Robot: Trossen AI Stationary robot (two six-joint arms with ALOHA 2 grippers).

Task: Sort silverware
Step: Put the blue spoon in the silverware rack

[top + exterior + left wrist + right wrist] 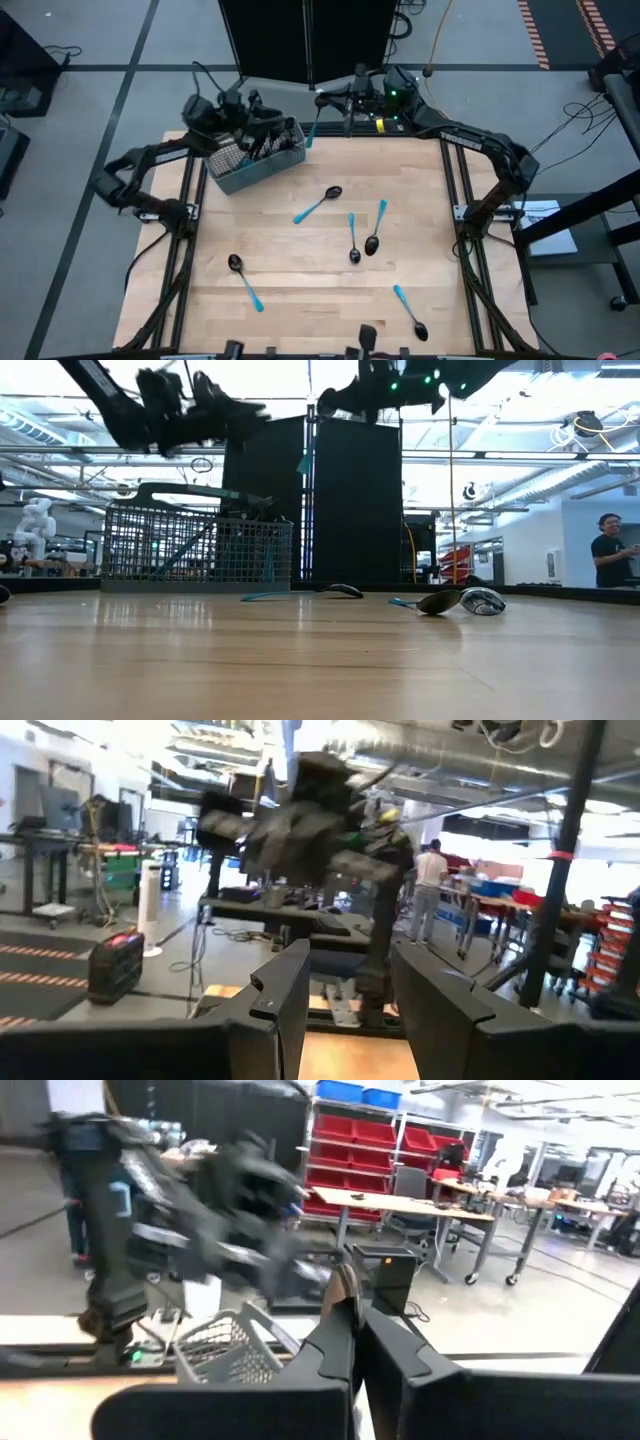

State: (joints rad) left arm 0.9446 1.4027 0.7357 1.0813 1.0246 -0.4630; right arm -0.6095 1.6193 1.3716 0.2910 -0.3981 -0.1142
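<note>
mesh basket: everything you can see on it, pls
The basket is a grey mesh box, plastic by its look, with an open top and upright walls of fine grid. It stands on the wooden table at the far left corner, turned at an angle to the edges. Several pieces of silverware stand inside, light-blue handles showing through the mesh in the low view. The left gripper is above its far rim, fingers apart; contact cannot be told. None of the loose spoons touches it.

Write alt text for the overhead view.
Five blue-handled spoons lie scattered on a wooden table. At the far left, the left hand hangs over a grey mesh basket; the right hand holds a blue-handled utensil just beside it.
</note>
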